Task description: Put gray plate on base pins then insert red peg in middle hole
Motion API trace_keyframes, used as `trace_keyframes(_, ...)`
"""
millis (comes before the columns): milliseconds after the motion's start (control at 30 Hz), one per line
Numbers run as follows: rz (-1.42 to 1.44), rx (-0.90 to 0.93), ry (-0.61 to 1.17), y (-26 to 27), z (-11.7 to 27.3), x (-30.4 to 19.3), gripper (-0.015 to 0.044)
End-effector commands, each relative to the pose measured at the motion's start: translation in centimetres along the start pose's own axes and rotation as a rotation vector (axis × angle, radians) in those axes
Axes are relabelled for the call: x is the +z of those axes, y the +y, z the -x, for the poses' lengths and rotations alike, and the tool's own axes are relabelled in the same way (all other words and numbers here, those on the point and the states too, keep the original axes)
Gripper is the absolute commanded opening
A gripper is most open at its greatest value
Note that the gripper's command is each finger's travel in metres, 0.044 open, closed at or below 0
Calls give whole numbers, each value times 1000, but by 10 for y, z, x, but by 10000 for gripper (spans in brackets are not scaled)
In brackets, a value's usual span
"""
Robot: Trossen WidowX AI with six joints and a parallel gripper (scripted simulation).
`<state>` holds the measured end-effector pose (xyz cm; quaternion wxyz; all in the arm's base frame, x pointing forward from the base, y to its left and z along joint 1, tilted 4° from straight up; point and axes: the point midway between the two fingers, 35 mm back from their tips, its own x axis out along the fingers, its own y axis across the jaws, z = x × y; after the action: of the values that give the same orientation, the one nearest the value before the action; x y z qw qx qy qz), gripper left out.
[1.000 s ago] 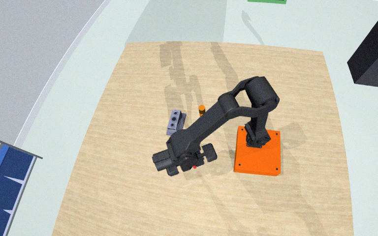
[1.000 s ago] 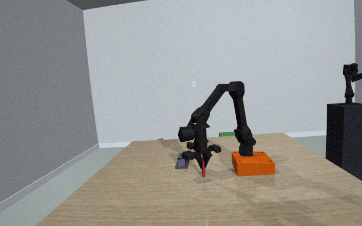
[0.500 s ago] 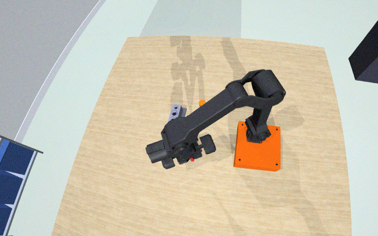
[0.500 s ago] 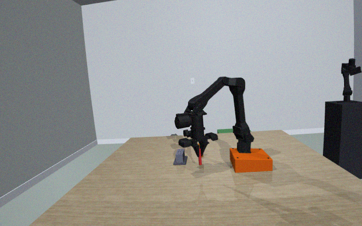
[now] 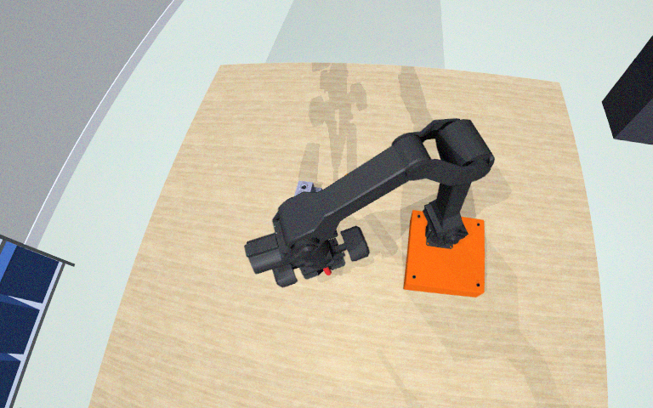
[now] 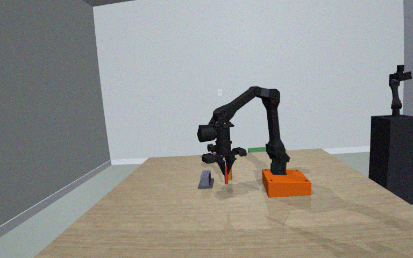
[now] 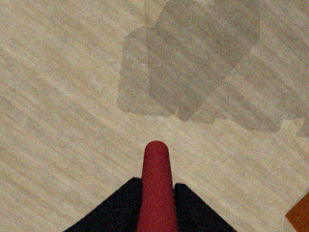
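The red peg (image 5: 327, 271) (image 6: 226, 179) (image 7: 157, 164) is upright in my gripper (image 6: 225, 173) (image 7: 156, 189), which is shut on it. Its lower end is off the table, and in the wrist view it points away below the fingers. The gray plate (image 5: 309, 186) (image 6: 206, 172) sits on top of the gray base (image 6: 202, 186), to the left of the peg in the exterior view. One hole shows at the plate's far end in the top view, and the arm hides the rest. The pins, and whether the plate lies fully flat, cannot be made out.
An orange cylinder (image 6: 230, 174) stands behind the peg in the exterior view, and the arm hides it in the top view. The arm's orange mount (image 5: 445, 269) (image 6: 289, 189) (image 7: 301, 215) is to the right on the wooden table (image 5: 216, 337) (image 6: 182, 224).
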<state>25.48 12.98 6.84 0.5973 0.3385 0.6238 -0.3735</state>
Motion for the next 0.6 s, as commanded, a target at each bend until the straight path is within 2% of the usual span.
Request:
trace_keyframes(0, 1, -1, -5, 4, 0, 11, 0)
trace_keyframes(567, 1, 10, -12, 16, 4, 58, 0)
